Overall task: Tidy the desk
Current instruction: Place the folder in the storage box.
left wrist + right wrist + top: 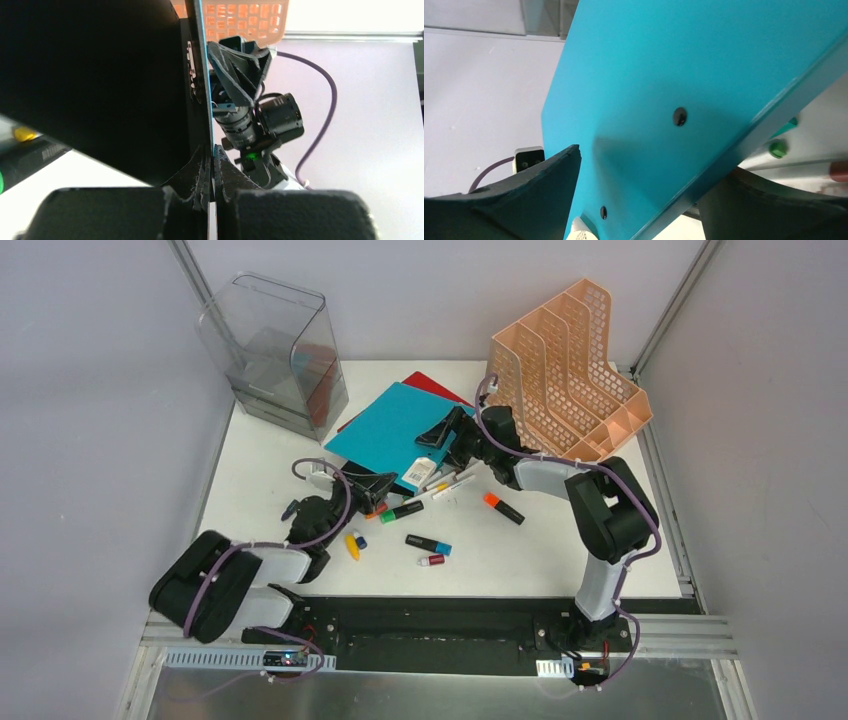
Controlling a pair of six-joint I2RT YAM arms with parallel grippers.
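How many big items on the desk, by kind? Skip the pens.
Folders: 2, a teal folder and a red folder
File rack: 1
Clear bin: 1
Total: 4 on the desk

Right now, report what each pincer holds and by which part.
Left pincer is shut on the teal folder, pinching its thin near edge. Right pincer straddles another edge, jaws apart, holding nothing yet.
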